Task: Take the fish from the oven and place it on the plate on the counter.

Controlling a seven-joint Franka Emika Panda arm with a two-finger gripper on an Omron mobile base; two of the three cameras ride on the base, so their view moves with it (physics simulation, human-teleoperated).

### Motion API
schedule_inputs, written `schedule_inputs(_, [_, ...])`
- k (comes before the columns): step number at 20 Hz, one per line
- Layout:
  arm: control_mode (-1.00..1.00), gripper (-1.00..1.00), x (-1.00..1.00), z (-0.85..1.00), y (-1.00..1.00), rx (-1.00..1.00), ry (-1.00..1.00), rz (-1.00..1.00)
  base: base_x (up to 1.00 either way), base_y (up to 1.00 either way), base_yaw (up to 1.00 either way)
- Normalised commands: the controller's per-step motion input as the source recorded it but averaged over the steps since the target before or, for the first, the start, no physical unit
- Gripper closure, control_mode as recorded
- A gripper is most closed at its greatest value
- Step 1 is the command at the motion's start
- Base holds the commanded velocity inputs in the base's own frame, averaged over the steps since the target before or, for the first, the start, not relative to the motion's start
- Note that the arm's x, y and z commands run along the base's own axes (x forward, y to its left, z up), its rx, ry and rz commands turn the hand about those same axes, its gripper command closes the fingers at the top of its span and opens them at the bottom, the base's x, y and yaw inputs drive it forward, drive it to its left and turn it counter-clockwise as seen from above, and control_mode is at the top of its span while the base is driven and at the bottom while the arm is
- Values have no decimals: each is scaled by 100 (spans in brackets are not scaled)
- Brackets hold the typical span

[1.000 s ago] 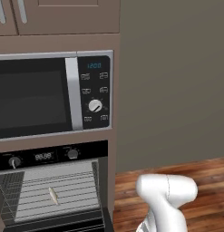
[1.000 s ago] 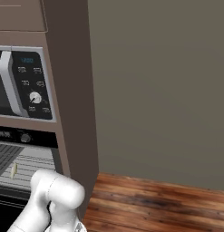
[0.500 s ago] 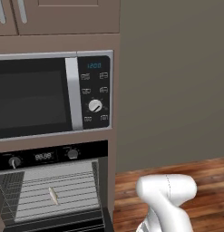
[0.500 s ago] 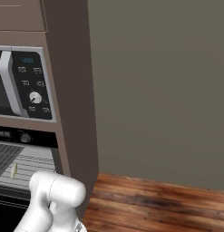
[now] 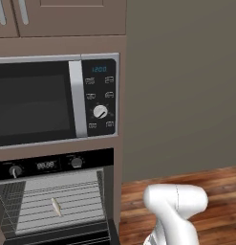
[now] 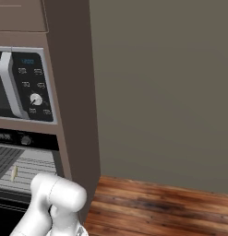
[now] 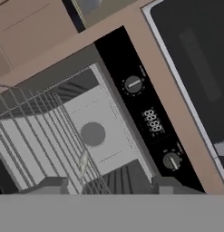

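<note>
- The oven (image 5: pixel 55 201) stands open under the microwave (image 5: pixel 57 98), and the fish (image 5: pixel 57 206) lies on the wire rack (image 5: pixel 62 203) inside, roughly mid-rack, slim and set nearly front to back.
- In the hand view the fish (image 7: pixel 82 164) sits just above the gap between the two dark fingertips, so the pincer (image 7: pixel 106 185) is already roughly lined up with it.
- The pincer is released: its tips stand well apart with nothing between them.
- To do this step well, I'd say it should go straight in with the jaws across the narrow body, low enough to catch the fish but clear of the rack wires.
- The fish is thin and light, so a closing jaw could nudge it sideways; closing centred on it looks safest.
- The arm's white elbow (image 5: pixel 176 203) bulges low beside the oven (image 6: pixel 23 161), with the hand reaching down toward the opening, rolled so the control panel (image 7: pixel 152 122) runs diagonally.
</note>
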Motion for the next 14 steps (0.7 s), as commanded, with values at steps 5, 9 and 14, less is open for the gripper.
schedule_inputs(5, [-100,-100,-9,87,-69,32,-1,-10,0,0,0])
schedule_inputs(9, [-100,-100,0,58,-84,44,-1,-13,0,0,0])
schedule_inputs(14, [-100,-100,6,72,-62,50,0,-14,0,0,0])
